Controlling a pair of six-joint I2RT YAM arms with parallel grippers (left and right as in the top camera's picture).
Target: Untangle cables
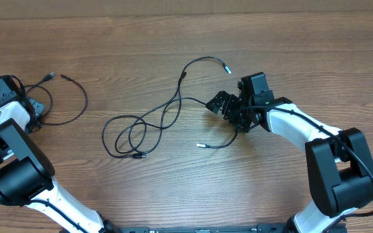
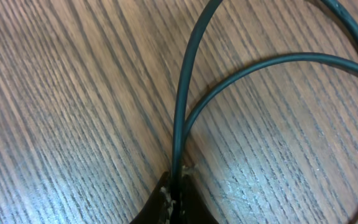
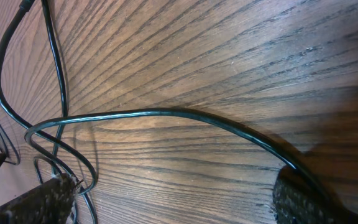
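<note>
I record my left gripper point(image 2: 178, 190) clamped shut on one cable point(image 2: 182, 112) at the table's point(image 1: 173, 39) left side, my right gripper point(image 1: 220, 103) spread wide astride a strand of the looped cables point(image 1: 138, 133) mid-table

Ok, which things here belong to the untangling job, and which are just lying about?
Job: tangled cables mid-table; separate cable at left, pinched by the left gripper; right gripper, open beside the tangle.
Not the job: wooden table; the arms' own thick black wires.
</note>
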